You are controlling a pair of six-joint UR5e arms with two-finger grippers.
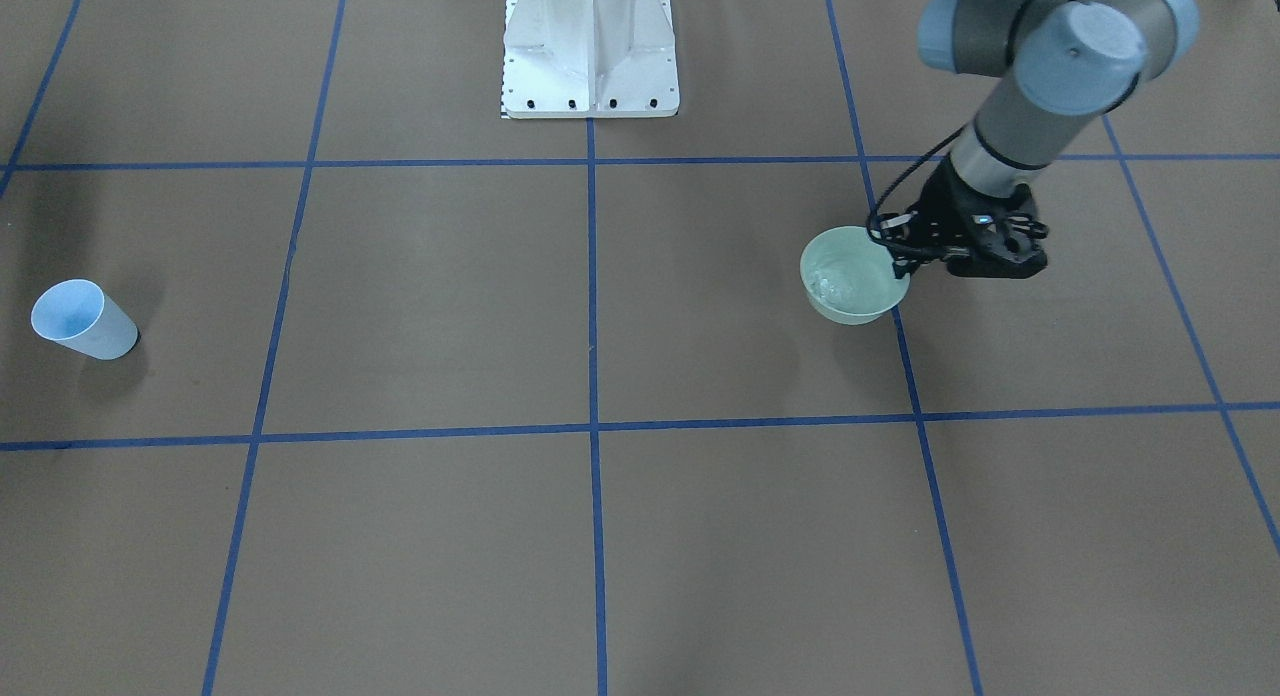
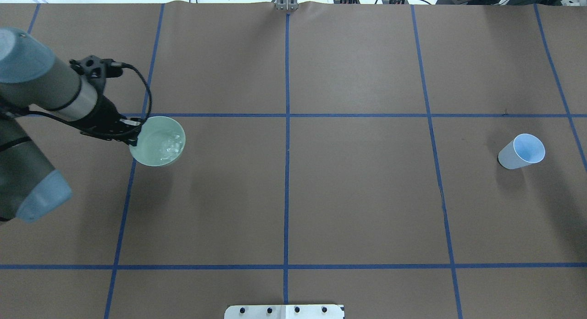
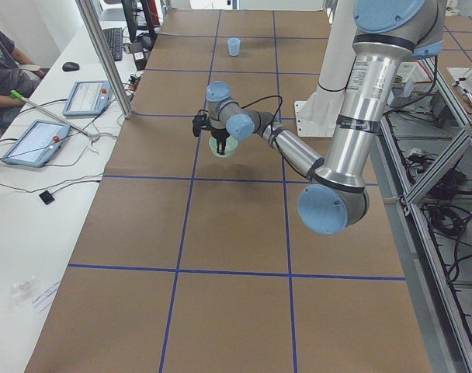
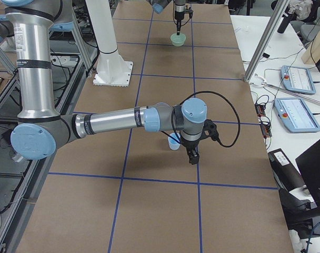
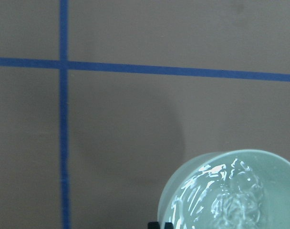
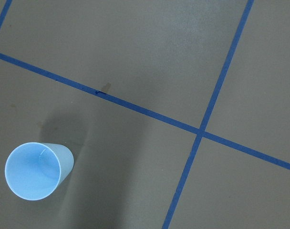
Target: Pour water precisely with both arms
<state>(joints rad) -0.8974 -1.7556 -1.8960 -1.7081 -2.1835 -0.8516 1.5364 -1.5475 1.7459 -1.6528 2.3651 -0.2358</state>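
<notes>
A pale green bowl [image 1: 855, 281] [image 2: 158, 142] holds the water [image 1: 835, 281] [image 2: 167, 145] [image 5: 226, 200], which shows as shiny whitish ripples. My left gripper [image 1: 900, 264] [image 2: 134, 134] is shut on the bowl's rim at its edge, and the bowl seems a little above the table. A light-blue cup [image 1: 85, 321] [image 2: 523, 151] [image 6: 37, 169] stands upright and looks empty on the robot's right side. My right gripper [image 4: 193, 155] hangs just beside the cup [image 4: 174, 141], apart from it. It shows only in the exterior right view, so I cannot tell if it is open.
The white pedestal base [image 1: 590, 51] [image 2: 284, 311] stands at the robot's edge of the table. Blue tape lines [image 2: 286, 115] grid the brown surface. A side bench with tablets [image 3: 34, 140] and an operator [image 3: 3, 70] lies beyond the far edge.
</notes>
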